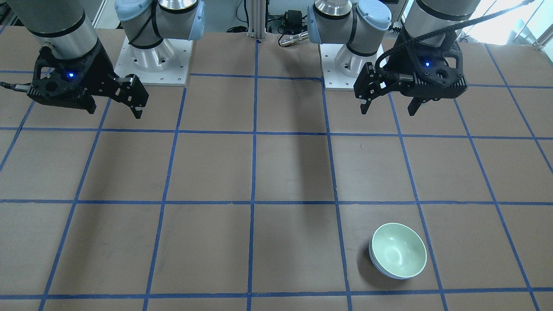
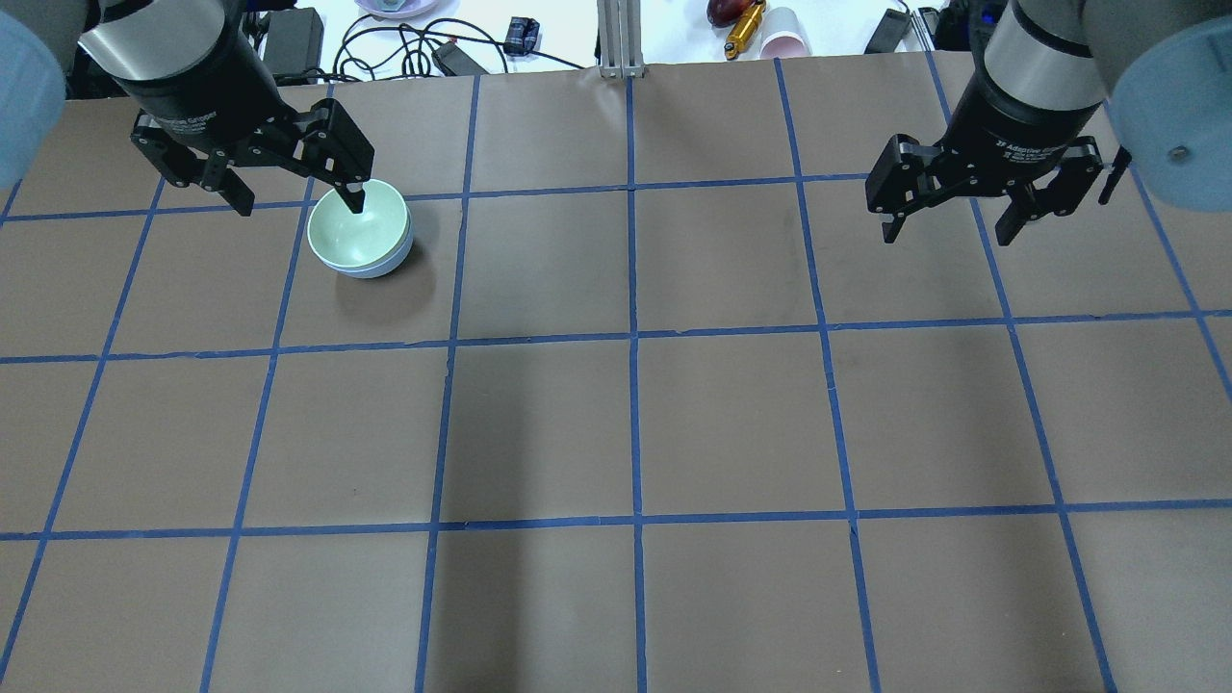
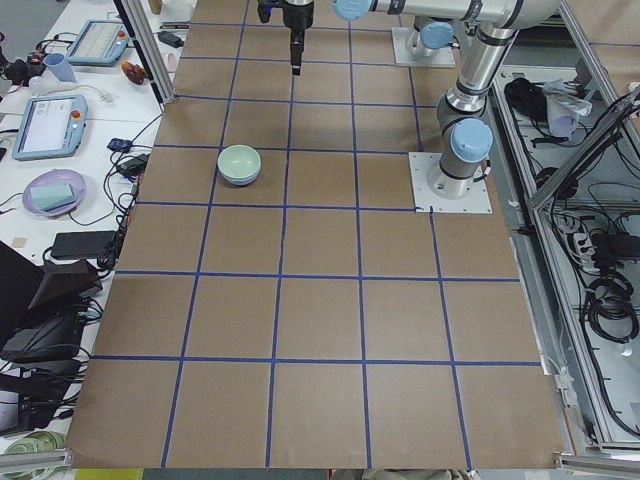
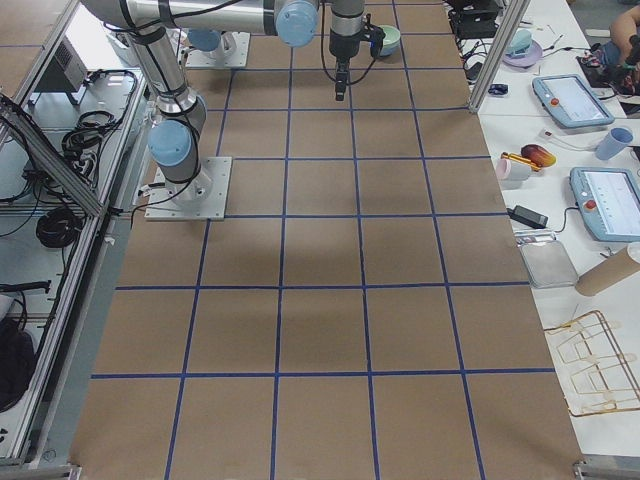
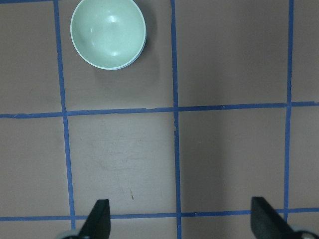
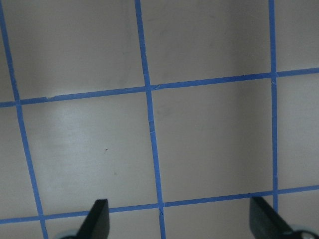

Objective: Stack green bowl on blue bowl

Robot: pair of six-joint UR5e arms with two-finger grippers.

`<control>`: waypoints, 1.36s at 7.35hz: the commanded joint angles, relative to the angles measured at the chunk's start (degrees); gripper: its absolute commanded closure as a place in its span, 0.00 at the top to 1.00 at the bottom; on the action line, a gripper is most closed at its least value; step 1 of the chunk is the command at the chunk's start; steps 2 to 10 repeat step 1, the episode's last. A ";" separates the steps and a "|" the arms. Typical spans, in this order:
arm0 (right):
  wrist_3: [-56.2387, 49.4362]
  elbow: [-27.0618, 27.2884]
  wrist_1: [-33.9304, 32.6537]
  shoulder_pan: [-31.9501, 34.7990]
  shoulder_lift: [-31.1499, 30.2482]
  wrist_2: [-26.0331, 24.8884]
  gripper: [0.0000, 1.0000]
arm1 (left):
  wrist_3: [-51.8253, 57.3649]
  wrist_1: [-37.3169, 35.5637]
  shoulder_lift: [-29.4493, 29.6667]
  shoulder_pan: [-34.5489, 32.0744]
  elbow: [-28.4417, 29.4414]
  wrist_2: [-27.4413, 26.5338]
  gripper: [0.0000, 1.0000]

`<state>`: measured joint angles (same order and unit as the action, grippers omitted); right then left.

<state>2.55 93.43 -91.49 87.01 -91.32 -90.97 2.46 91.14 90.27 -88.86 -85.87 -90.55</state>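
Nested bowls sit closest to the front-facing camera: the green bowl (image 1: 398, 255) rests upright inside the blue bowl (image 2: 385, 267), of which only a thin crescent of outer wall shows below the green rim. The pair stands inside one taped square on the table (image 1: 207, 168), on the robot's left half and toward the operators' side, well away from both arm bases. The green inside is glossy and holds nothing.

Nothing touches the stack. The left gripper (image 1: 388, 108) hangs above the table near its own base, its fingers spread wide with only air between them (in the overhead view one fingertip seems to overlap the green rim, but the front and wrist views show it well apart from the bowls). From the left wrist camera the bowls lie at the top of the picture, far beyond the two dark fingertips at the bottom edge.

The right gripper (image 1: 114, 108) hovers over the other half of the table, likewise spread apart and holding nothing; its wrist camera sees only brown surface crossed by blue tape lines (image 6: 149, 114).

Past the table's far edge lie cables and a pink cup (image 2: 787, 43).
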 commanded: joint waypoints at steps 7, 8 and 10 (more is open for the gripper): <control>0.00 0.00 0.00 0.00 0.00 0.00 1.00 | 0.00 0.00 -0.01 0.00 0.09 0.03 1.00; 0.00 0.00 0.00 0.00 0.00 0.00 1.00 | 0.00 0.00 -0.01 0.00 0.09 0.03 1.00; 0.00 0.00 0.00 0.00 0.00 0.00 1.00 | 0.00 0.00 -0.01 0.00 0.09 0.03 1.00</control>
